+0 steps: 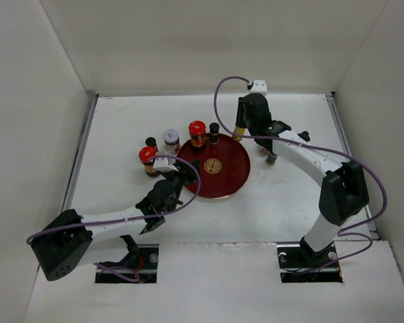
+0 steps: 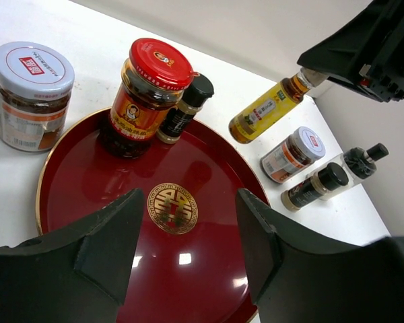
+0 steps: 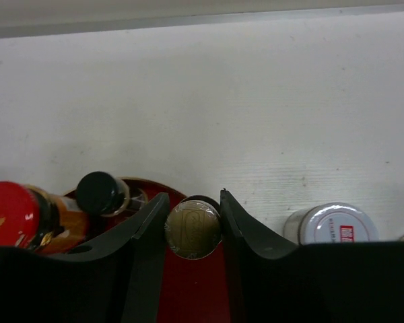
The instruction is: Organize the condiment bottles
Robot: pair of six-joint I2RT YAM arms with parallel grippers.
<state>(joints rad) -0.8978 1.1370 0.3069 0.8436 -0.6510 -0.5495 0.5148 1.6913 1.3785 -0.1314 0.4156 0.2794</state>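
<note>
Bottles off the left side first: a red-capped jar [image 1: 147, 156], a small black-capped bottle [image 1: 151, 142] and a white-lidded jar [image 2: 32, 94] all stand on the table [image 1: 121, 114], just beside the round red tray [image 2: 209, 289]. The left gripper [image 2: 188, 222] hovers over the tray's near-left part with its jaws spread and nothing between them, so we'd park it there, out of the way. On the tray's far side sit the second red-capped jar [image 2: 148, 94] and a black-capped bottle [image 2: 185, 111], touching or nearly so. Right of those comes the piece we're working on. The right gripper [image 3: 193, 205] is clamped on the neck end of the slim amber bottle [image 2: 266, 108], which hangs tilted with its base near the tray's far-right rim. We can't tell whether that base touches anything. We reckon this is the set-down, so we'd straighten the bottle first. Then we'd bring it in over bare tray just right of the black-capped one, lower it slowly so the tall thing doesn't topple, and let go only once the base sits flat. Watch the fingers don't clip the neighbours. Further right, another white-lidded jar [image 2: 293, 153] and two small black-capped bottles [image 2: 316, 187] wait on the table.
</note>
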